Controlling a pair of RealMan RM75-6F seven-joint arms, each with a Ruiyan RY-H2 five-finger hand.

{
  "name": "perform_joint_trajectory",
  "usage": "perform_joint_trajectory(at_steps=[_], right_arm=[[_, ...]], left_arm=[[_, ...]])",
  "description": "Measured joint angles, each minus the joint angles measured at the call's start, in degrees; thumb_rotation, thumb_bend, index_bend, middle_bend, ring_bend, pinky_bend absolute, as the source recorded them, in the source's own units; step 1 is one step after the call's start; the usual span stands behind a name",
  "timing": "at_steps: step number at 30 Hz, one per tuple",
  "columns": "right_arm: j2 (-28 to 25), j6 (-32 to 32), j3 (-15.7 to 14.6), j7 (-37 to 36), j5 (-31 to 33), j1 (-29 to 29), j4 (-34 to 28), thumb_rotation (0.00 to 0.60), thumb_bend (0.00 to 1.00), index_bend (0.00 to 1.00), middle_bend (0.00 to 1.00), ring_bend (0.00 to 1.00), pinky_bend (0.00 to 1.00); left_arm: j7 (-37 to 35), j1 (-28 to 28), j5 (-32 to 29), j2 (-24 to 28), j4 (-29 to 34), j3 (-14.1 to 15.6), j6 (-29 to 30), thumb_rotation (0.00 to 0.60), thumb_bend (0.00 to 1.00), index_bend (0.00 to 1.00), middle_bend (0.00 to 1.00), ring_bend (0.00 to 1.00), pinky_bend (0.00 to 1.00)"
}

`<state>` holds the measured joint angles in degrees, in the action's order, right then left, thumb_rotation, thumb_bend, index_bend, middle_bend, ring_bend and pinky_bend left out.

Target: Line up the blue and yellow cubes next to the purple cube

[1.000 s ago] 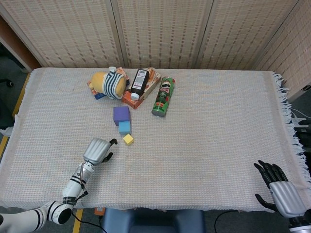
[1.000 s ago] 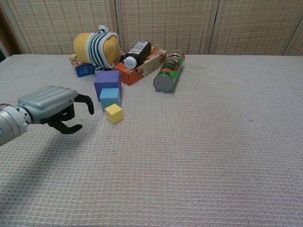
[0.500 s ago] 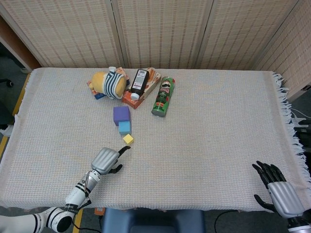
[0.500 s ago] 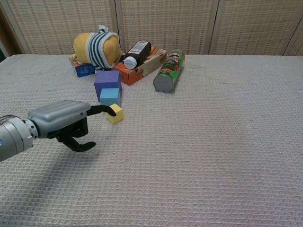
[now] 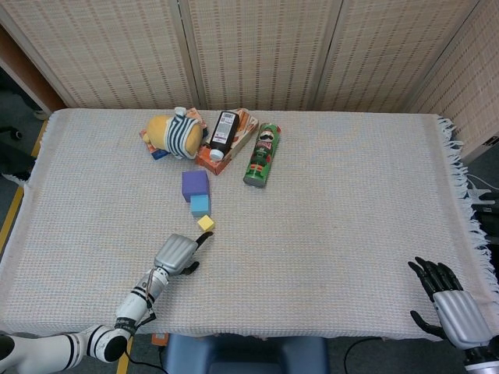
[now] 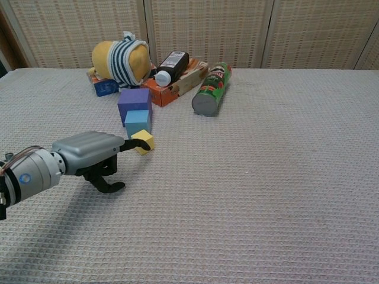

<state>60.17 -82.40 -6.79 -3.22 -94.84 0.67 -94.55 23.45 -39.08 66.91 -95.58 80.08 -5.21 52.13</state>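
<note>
Here the yellow cube [image 6: 143,141] sits corner-on, skewed against the blue cube [image 6: 137,123].

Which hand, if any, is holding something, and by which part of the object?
Neither. The left hand only reaches a fingertip to the yellow cube, not gripping it; the right hand is open and empty.
</note>
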Motion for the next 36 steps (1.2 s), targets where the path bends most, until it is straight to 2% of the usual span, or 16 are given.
perform_joint_trajectory(at_steps=[16,25,36], right_arm=[[0.1,0.0,0.0,0.2,0.1,0.0,0.0,0.6,0.04,0.0,0.0,0.0,0.0],[0.1,0.1,0.1,0.3,0.3,0.0,-0.1,0.6,0.04,0.0,0.0,0.0,0.0],[0.1,0.1,0.1,0.4,0.4,0.0,-0.2,0.6,0.04,0.0,0.0,0.0,0.0]], left_arm=[[1.9,-0.7,-1.5,-0.4,-0.9,0.7,-0.5,0.6,0.39,0.12,1.0,1.0,1.0],[1.4,-0.8,-1.7,-0.7,-1.9,0.5,-0.2,0.6,0.4,0.07,1.0,1.0,1.0],[1.9,-0.9,-2.6,-0.3,-2.4,0.8,-0.6,0.6,0.4,0.09,1.0,1.0,1.0]])
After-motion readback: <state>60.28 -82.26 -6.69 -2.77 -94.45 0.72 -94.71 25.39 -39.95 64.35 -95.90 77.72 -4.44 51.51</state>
